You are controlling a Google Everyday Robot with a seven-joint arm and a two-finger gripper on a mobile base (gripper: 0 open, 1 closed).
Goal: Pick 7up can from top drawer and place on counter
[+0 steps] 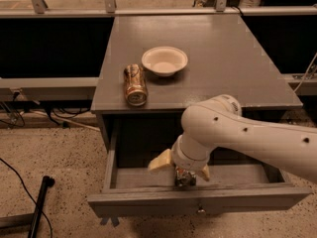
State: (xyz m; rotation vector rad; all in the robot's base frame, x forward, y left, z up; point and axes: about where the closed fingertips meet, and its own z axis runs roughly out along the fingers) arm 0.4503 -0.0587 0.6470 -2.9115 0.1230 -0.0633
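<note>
gripper: the gripper (pixel 181 168) is down inside the top drawer (pixel 148 205), its cream fingers (pixel 160 161) spread apart, one on each side of the 7up can (pixel 184 179), not squeezed onto it as far as I can see

7up can: small metal cylinder sitting in the drawer right behind the front panel, near the middle, mostly covered by the wrist, so only a shiny bit shows

arm: fat, smooth white plastic tube (pixel 247 138) with little dark dots, coming in from the right and bending down into the drawer

top drawer: pulled out, wide and shallow, matte dark grey wood with a flat front and a tiny metal knob (pixel 200 211)

counter: flat dark grey rectangle (pixel 223 58) with a slight sheen

on the counter: a brown-gold can (pixel 135 85) on its side near the front left edge, and just beside it a round, shallow, pale bowl (pixel 164 61)

floor: speckled beige stone (pixel 54 152), with cables (pixel 10 115) and a black pole (pixel 39 207) on the left
</note>
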